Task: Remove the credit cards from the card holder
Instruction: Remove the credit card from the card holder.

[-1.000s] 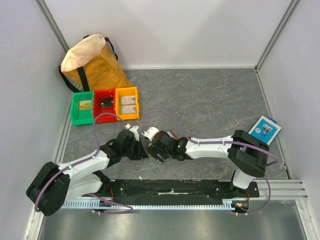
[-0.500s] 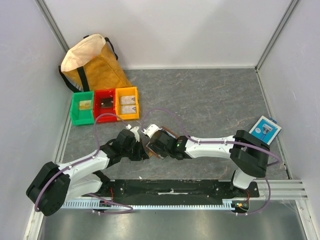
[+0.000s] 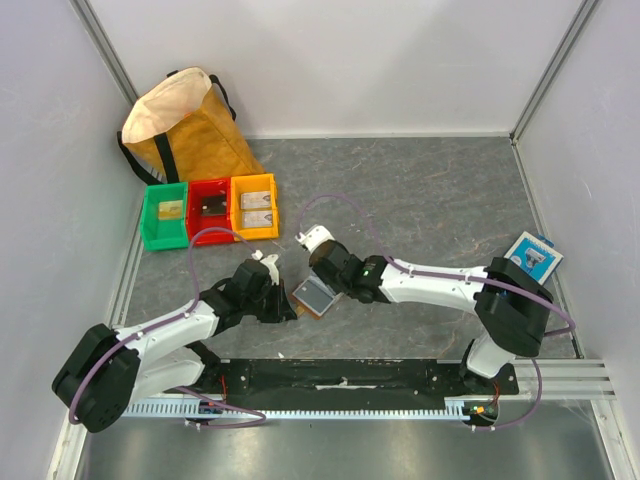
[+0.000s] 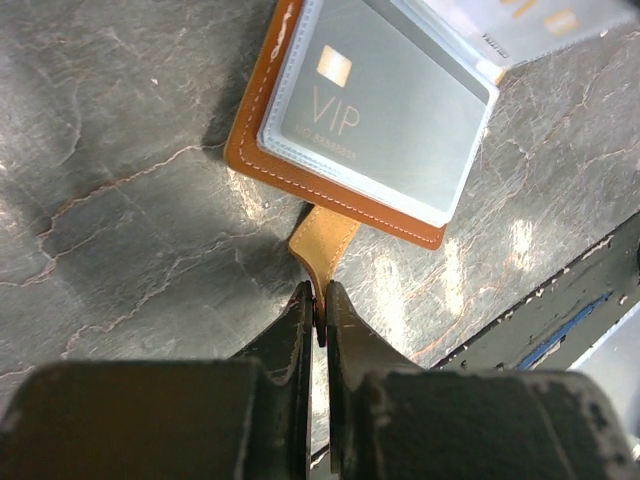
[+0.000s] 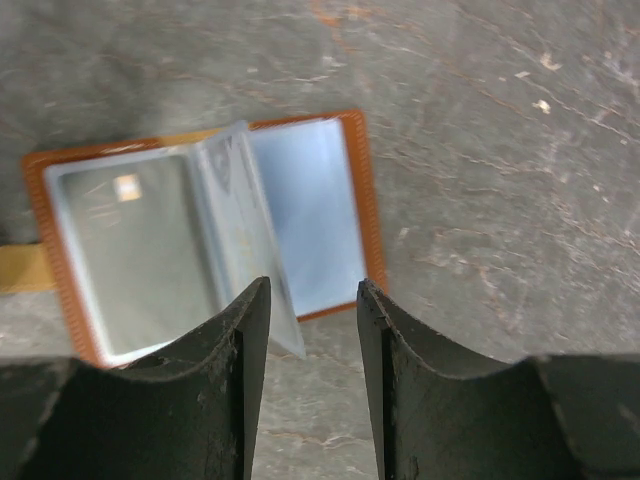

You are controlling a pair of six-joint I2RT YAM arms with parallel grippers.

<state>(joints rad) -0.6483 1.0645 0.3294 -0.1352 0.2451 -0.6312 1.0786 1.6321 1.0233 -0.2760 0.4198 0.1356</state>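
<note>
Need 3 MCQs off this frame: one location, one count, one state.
1. Where on the table does the card holder lie?
A) far back corner
B) near edge, between the arms
C) far right edge

2. How many coloured bins?
A) two
B) three
C) five

3. The left gripper is:
A) shut on the holder's tan strap
B) wide open
C) shut on nothing

Key:
1. B, it lies open just ahead of the arm bases.
2. B, green, red and yellow sit side by side.
3. A, the fingers pinch the strap.
</note>
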